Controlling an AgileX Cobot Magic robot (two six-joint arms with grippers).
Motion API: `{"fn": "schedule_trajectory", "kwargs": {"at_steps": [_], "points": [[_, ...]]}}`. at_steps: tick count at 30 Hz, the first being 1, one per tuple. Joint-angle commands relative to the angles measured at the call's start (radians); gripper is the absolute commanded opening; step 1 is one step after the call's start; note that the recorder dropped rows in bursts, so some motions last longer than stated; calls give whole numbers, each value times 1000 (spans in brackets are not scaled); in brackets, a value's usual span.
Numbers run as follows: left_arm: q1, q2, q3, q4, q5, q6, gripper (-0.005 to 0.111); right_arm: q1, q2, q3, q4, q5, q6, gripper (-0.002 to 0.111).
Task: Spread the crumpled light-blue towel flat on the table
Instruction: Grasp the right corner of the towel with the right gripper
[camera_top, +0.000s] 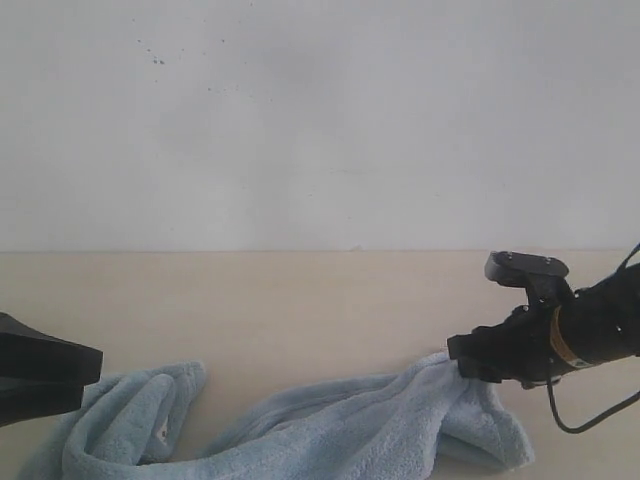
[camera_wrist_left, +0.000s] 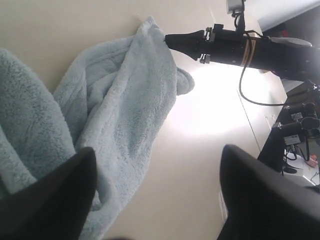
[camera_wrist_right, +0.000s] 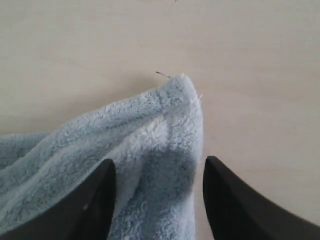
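Observation:
The light-blue towel (camera_top: 340, 430) lies bunched in a long rumpled strip along the front of the table (camera_top: 300, 300). My right gripper (camera_top: 462, 360) is at the strip's right end. In the right wrist view it is open (camera_wrist_right: 159, 200), and a hemmed corner of the towel (camera_wrist_right: 150, 130) lies between its two spread fingers. My left gripper (camera_top: 40, 375) hovers at the left end, partly cut off by the frame. Its wrist view shows it open (camera_wrist_left: 157, 195) over the towel's edge (camera_wrist_left: 125, 100) and bare table (camera_wrist_left: 200, 150), holding nothing.
A white wall (camera_top: 320, 120) rises behind the table. A black cable (camera_top: 590, 420) loops down from the right arm (camera_wrist_left: 235, 47). Past the table's side edge stands dark equipment (camera_wrist_left: 300, 140).

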Motion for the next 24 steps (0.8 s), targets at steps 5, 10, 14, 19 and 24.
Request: {"fn": "schedule_trajectory", "kwargs": {"at_steps": [5,10,14,19,24], "points": [[1,-12,3,-21,1,9,65,1,38,-38,2,-29,-31,45],[1,-12,3,-25,1,16,65,1,40,-62,2,-89,-38,11],[1,-12,3,-35,1,26,65,-1,31,-73,2,-151,-38,2],[1,-12,3,-41,3,28,65,-1,-20,-71,2,-171,-34,10],[1,-12,3,-41,9,28,65,-3,-146,-68,2,-166,-34,0]]}}
